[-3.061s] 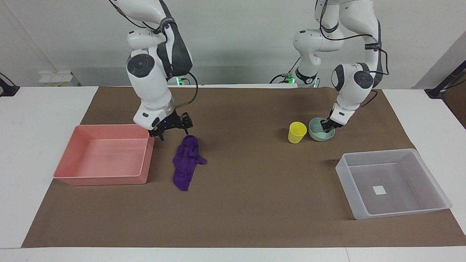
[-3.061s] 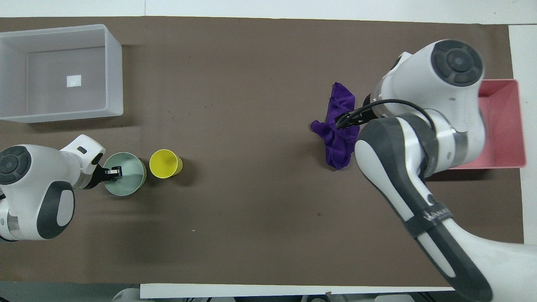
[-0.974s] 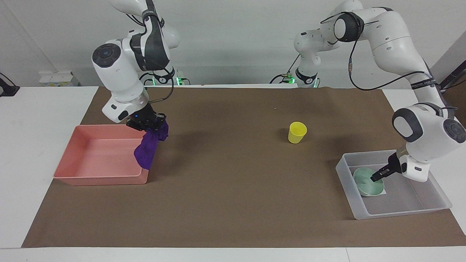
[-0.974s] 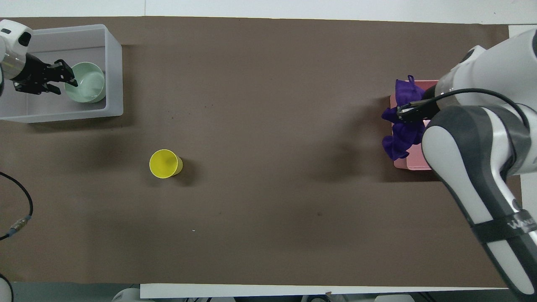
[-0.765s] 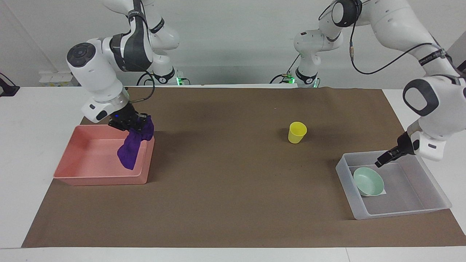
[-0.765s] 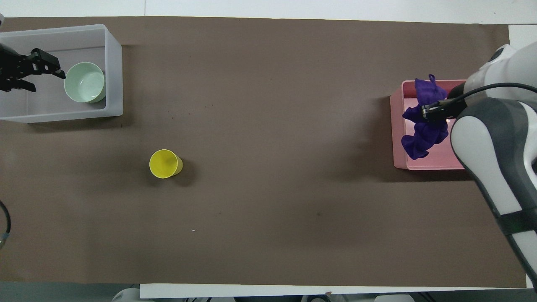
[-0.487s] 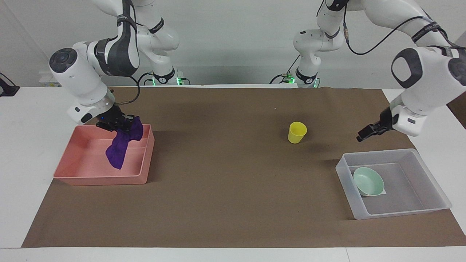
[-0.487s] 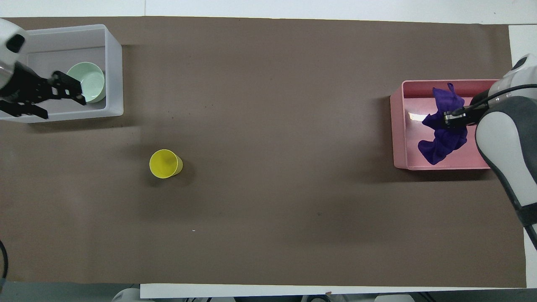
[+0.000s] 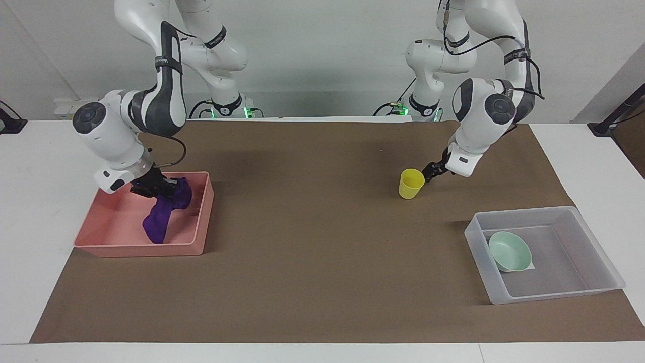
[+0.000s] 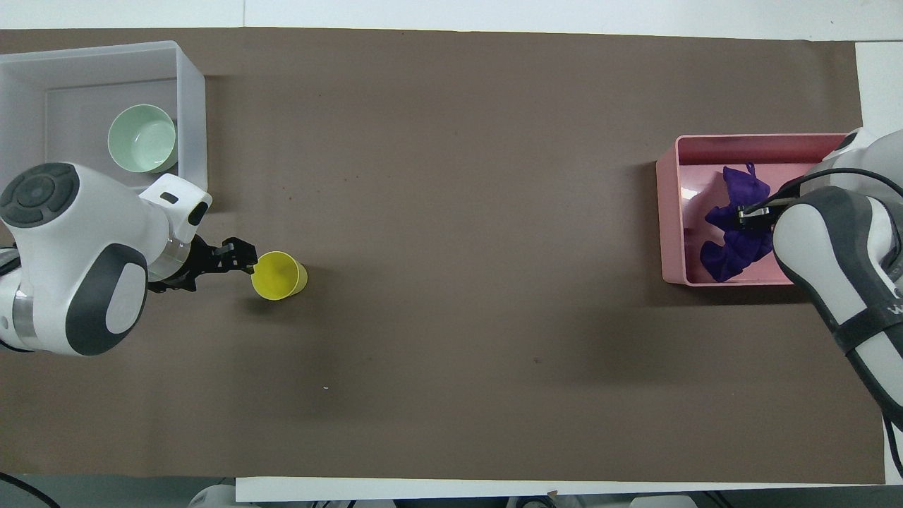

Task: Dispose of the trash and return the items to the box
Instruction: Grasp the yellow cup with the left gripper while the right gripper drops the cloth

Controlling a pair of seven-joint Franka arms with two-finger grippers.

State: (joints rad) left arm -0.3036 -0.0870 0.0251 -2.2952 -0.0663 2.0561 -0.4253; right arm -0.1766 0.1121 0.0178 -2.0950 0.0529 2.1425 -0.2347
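The purple rag (image 9: 158, 222) (image 10: 730, 247) hangs from my right gripper (image 9: 164, 190) (image 10: 744, 215), which is shut on its top, low inside the pink tray (image 9: 141, 249) (image 10: 667, 212). The rag's lower end rests on the tray floor. The yellow cup (image 9: 411, 183) (image 10: 279, 275) stands upright on the brown mat. My left gripper (image 9: 429, 174) (image 10: 243, 257) is open and empty at the cup's rim, on the side toward the left arm's end of the table. The mint-green bowl (image 9: 510, 251) (image 10: 141, 138) lies in the clear box (image 9: 549, 295) (image 10: 192, 106).
The brown mat (image 9: 322, 242) covers the table between the pink tray at the right arm's end and the clear box at the left arm's end. The cup is nearer to the robots than the clear box.
My left gripper released the bowl in the clear box, rose and swung over to the yellow cup. My right gripper carried the rag over the pink tray and lowered it inside.
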